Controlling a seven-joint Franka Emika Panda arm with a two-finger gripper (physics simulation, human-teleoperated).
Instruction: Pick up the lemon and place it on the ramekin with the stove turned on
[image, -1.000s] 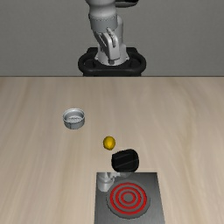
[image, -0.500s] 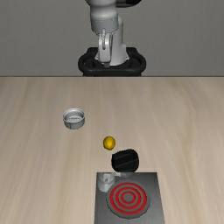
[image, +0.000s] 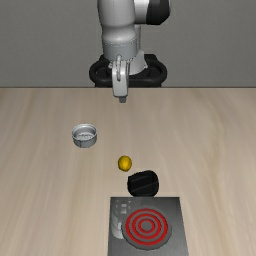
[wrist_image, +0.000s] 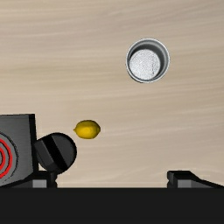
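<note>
The small yellow lemon (image: 124, 162) lies on the wooden table near its middle; in the wrist view the lemon (wrist_image: 87, 129) sits ahead of my fingers, nearer one fingertip (wrist_image: 39, 179). The round metal ramekin (image: 86, 135) stands to the exterior view's left of the lemon and closer to the robot base, and its inside (wrist_image: 147, 61) holds nothing. My gripper (image: 121, 96) hangs high above the table's far side, pointing down, open, with nothing between its fingers (wrist_image: 114, 179).
A black rounded object (image: 143, 183) lies just in front of the lemon, touching the dark stove plate (image: 170, 208). The burner rings (image: 145, 228) glow red. In the wrist view the black object (wrist_image: 54, 152) is beside the stove (wrist_image: 16, 144).
My arm has come down and forward from the base, and the hand has turned so the fingers point down. Lemon, ramekin and stove have stayed put.
</note>
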